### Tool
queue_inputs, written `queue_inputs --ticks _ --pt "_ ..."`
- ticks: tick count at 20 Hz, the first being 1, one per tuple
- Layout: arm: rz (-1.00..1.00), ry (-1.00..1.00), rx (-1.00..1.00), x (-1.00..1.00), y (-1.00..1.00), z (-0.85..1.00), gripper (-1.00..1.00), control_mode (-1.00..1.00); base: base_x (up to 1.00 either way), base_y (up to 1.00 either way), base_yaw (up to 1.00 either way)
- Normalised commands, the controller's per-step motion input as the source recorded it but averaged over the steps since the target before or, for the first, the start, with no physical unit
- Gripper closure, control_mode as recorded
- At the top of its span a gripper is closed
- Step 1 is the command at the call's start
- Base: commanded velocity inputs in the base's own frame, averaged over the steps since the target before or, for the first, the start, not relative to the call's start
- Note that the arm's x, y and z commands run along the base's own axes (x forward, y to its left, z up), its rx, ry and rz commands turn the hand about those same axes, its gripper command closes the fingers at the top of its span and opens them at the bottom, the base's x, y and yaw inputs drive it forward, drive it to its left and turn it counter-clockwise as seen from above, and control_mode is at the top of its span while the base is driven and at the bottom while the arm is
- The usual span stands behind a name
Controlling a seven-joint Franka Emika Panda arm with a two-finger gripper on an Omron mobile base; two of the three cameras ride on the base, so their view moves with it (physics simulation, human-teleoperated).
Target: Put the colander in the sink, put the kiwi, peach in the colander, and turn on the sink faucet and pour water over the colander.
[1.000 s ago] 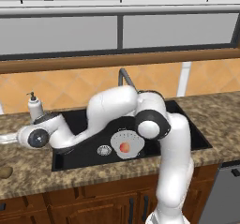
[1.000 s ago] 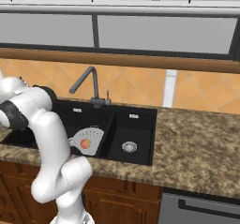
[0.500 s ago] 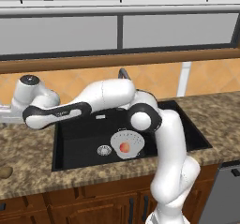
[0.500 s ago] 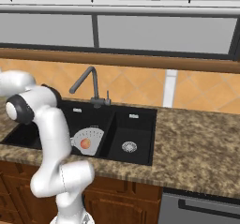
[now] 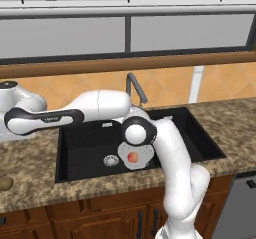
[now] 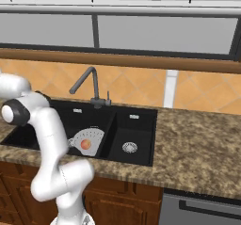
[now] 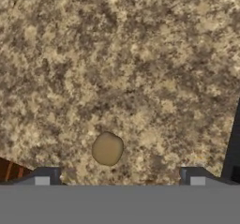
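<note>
Colander already in the sink with the peach inside, kiwi still on the granite counter below the released, empty gripper, faucet not yet running.

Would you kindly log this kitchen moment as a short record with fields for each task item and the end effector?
colander: in the large basin of the sink, near the divider
peach: inside the colander
kiwi: on the granite counter, left of the sink, not yet in the colander
sink faucet: behind the sink; no water visible
end effector: open, above the counter with the kiwi between its fingertips in the hand view
</note>
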Motion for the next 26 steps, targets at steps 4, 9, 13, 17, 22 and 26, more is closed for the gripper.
queue_inputs --ticks 4,9,13,17,22,26 --pt "0.0 -0.19 -0.16 -0.68 0.27 -0.2 -1.0 -1.0 0.0 0.0 0.0" --pt "0.0 -0.06 -0.05 -0.01 0.05 -0.29 -1.0 -1.0 0.0 0.0 0.0" --pt "-0.01 0.03 -0.02 -0.02 0.0 -0.37 -1.0 -1.0 0.0 0.0 0.0" --pt "0.0 0.06 0.0 0.0 0.0 -0.49 -1.0 -1.0 0.0 0.0 0.0" --pt "-0.01 0.03 0.0 0.04 0.0 -0.78 -1.0 -1.0 0.0 0.0 0.0" --pt "-0.05 0.04 0.0 0.23 0.0 -0.78 -1.0 -1.0 0.0 0.0 0.0"
